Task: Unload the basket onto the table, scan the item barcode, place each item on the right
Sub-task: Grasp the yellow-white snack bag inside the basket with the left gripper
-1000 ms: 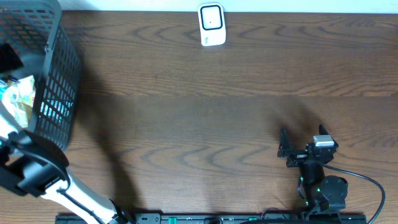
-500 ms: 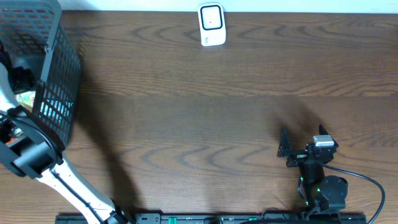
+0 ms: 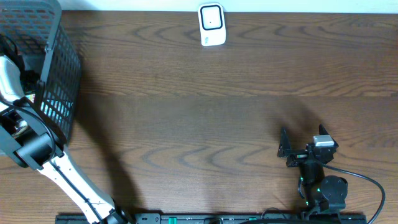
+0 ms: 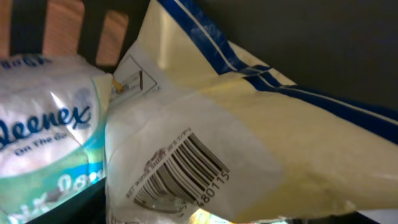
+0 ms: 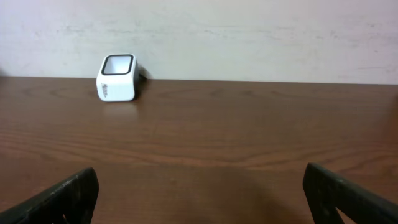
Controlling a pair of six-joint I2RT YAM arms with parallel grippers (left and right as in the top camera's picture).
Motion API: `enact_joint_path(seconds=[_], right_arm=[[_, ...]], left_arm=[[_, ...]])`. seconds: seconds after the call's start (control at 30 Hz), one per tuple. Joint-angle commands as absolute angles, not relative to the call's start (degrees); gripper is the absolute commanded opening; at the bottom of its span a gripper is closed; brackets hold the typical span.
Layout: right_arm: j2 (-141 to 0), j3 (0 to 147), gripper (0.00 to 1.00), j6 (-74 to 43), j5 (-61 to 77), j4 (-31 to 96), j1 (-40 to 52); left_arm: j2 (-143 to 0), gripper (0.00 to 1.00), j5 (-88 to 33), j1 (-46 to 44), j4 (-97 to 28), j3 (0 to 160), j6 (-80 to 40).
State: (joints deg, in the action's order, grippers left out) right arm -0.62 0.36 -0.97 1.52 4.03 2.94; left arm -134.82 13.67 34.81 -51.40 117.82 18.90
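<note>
Left arm (image 3: 9, 81) is down in the basket (image 3: 59, 74); the left jaws are still mostly open and closing, I can't tell whether they grip. The wrist cam shows the yellow packet (image 4: 267, 143) with its barcode (image 4: 180, 171) visible, beside a Kleenex pack (image 4: 43, 137). Right jaws are wide open and empty, held up over the counter (image 5: 199, 134).

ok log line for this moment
left arm: in basket | wrist view: barcoded bag, kleenex pack | right jaws: open | scanner: nothing presented
</note>
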Motion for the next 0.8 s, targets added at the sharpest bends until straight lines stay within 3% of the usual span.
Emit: enact_joint_path(seconds=[0.0, 0.27, 0.3, 0.33, 0.77], right_arm=[[-0.32, 0.32, 0.99, -0.58, 1.43, 4.32, 3.33], [-0.32, 0.32, 0.99, -0.56, 1.45, 4.29, 3.31], [-0.32, 0.32, 0.99, -0.56, 1.45, 4.29, 3.33], [-0.32, 0.32, 0.99, -0.56, 1.43, 4.32, 3.31], [-0.32, 0.32, 0.99, -0.58, 1.43, 4.29, 3.33]], left_arm=[[-135.90, 0.68, 11.64, 34.74, -50.65, 117.91, 19.68], [-137.12, 0.33, 7.49, 34.74, -51.83, 116.09, 19.42], [-137.12, 0.27, 7.46, 34.74, -52.31, 116.09, 19.42], [-137.05, 0.07, 7.46, 34.74, -53.10, 116.09, 18.61], [-120.70, 0.07, -16.01, 34.72, -48.21, 116.27, 8.29]])
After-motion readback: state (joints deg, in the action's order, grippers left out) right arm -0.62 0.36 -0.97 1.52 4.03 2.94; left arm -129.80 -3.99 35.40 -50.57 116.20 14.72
